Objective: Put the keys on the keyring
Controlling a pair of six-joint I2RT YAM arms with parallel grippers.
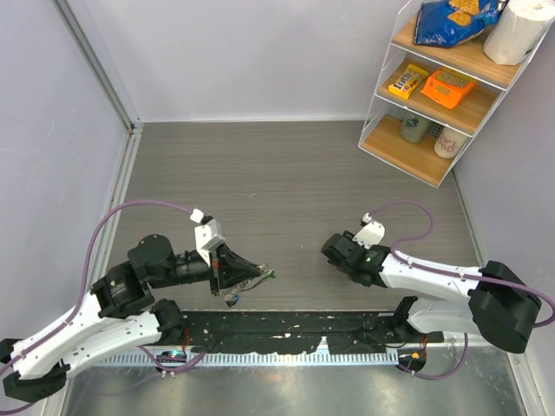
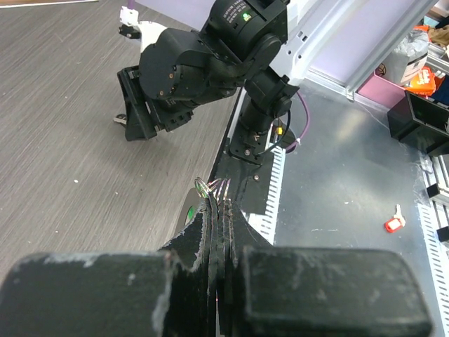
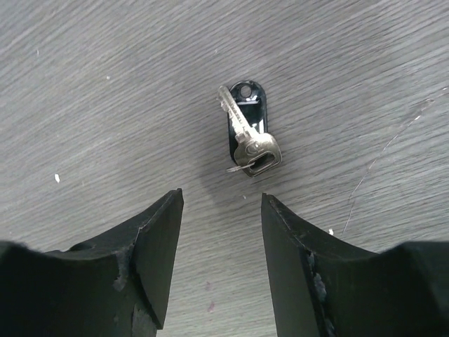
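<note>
The left gripper (image 2: 219,205) is clamped on the keyring (image 2: 203,184), with a green-headed key (image 2: 189,210) at its fingertips, well to the left of the silver key (image 3: 247,133) with the black fob. That key lies flat on the table (image 3: 105,84). The right gripper (image 3: 221,200) hangs just above it, jaws about half open.

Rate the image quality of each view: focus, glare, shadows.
Top external: evenly lit and sharp, with soft shadows. Left wrist: the left gripper is blurred in the foreground, the keyring pinched at its tips glints, and the right arm beyond is sharp. Right wrist: the silver key with the black fob is crisp with a faint shadow; the right gripper, open, is dark and soft-edged.
</note>
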